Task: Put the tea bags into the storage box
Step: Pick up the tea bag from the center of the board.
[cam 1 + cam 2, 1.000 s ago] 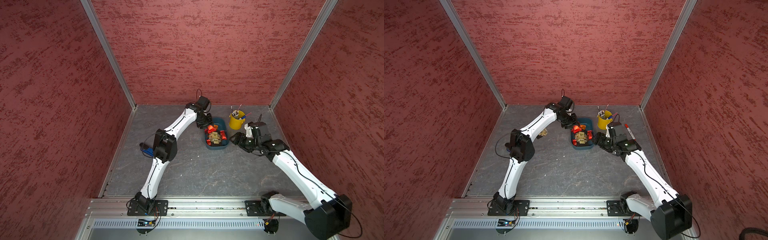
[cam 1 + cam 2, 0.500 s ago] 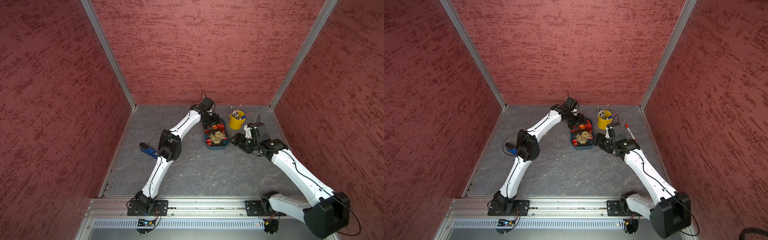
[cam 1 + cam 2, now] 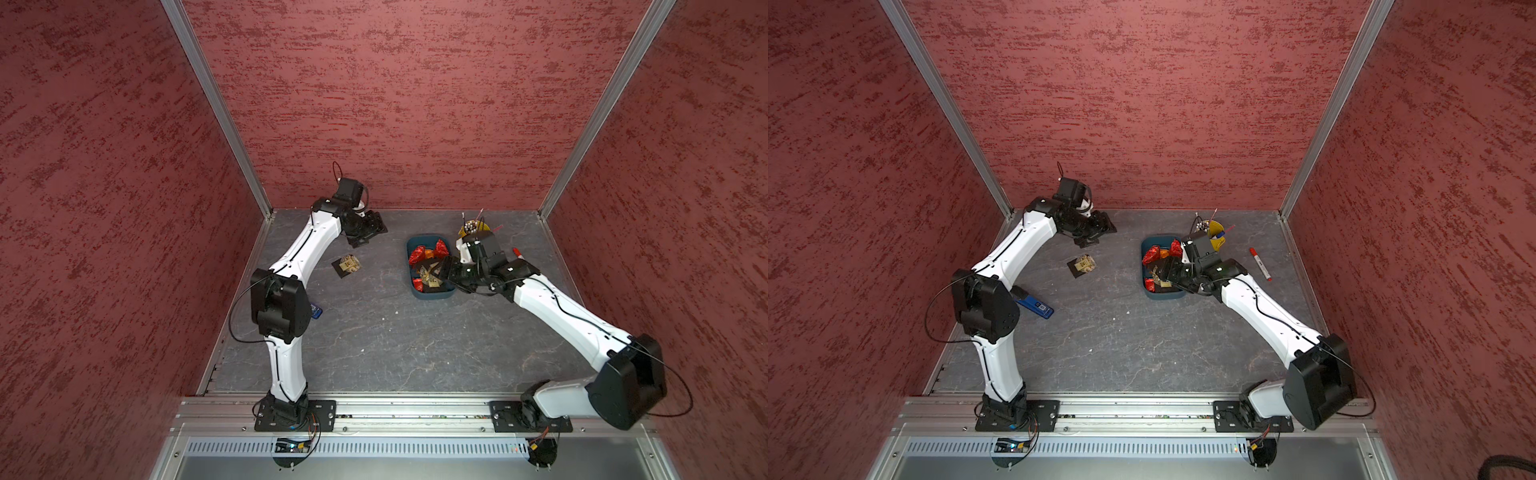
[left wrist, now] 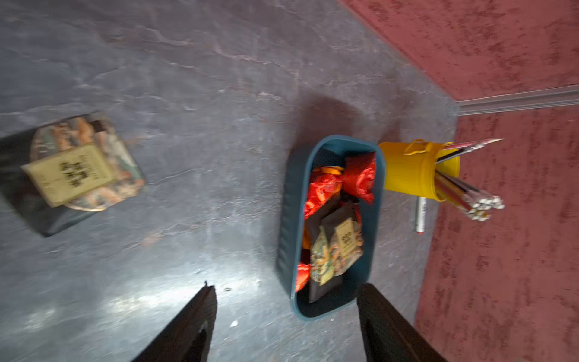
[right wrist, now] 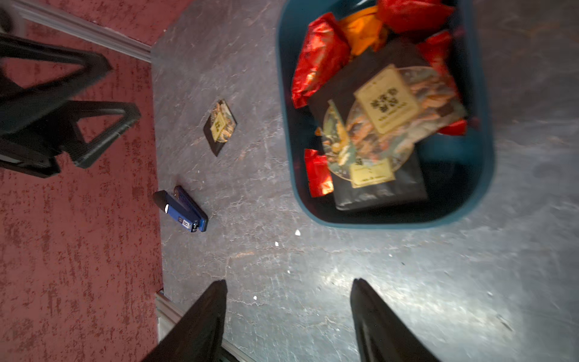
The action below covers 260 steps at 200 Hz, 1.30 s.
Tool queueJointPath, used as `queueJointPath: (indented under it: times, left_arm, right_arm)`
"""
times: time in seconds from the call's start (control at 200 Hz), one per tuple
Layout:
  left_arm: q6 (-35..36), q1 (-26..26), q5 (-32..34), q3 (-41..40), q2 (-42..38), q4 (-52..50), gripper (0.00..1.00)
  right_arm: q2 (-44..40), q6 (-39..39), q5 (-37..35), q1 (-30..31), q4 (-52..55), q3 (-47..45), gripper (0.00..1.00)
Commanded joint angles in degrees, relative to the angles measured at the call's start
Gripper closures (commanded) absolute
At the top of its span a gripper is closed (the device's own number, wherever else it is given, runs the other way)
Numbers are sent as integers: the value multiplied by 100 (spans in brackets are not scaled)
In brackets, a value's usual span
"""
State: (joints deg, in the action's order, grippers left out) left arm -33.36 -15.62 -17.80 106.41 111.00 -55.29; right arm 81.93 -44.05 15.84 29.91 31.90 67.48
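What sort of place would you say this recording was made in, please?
Most likely a robotics lab test cell: the left arm and right arm bolted to an aluminium rail, red textured panels walling in a grey tabletop, and staged props such as the storage box of tea bags.

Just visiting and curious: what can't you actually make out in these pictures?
Label print on the loose sachet: blurred in the left wrist view, too small in both top views.
Tea bags in the storage box: the pile hides the lower ones, right wrist view.
Blue stapler: mostly behind the left arm in a top view.
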Motion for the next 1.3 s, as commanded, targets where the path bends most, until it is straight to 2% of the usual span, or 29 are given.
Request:
queueJointPath:
  times: [0.0,0.145,0.266,0.346,0.441,0.531,0.887,1.297]
  left_arm:
    - [298,211,180,-532,-162,44,30]
    - [435,513,238,-1041,-239,86,41]
    - [517,723,225,-1372,-257,239,58]
    - [572,899,193,-1494,-261,347,77]
    - [684,1179,97,-1522,-205,452,91]
    - [788,1435,-39,-1384,-11,419,100]
    - [921,1681,-197,-759,984,369,100]
    - [915,1785,-120,-525,1511,387,100]
  right_arm:
    - [457,-136,-83,286,-377,444,33]
    - [1221,-177,-23,623,-443,1122,33]
    - [1946,-175,90,863,-407,1818,33]
    - [2344,-262,160,953,-521,2118,33]
    - [2752,-397,284,981,-670,2377,33]
    - [3090,-483,347,1012,-753,2609,34]
    - [4312,-1035,360,1052,-987,3542,35]
    - [4973,-1394,175,1052,-897,4106,35]
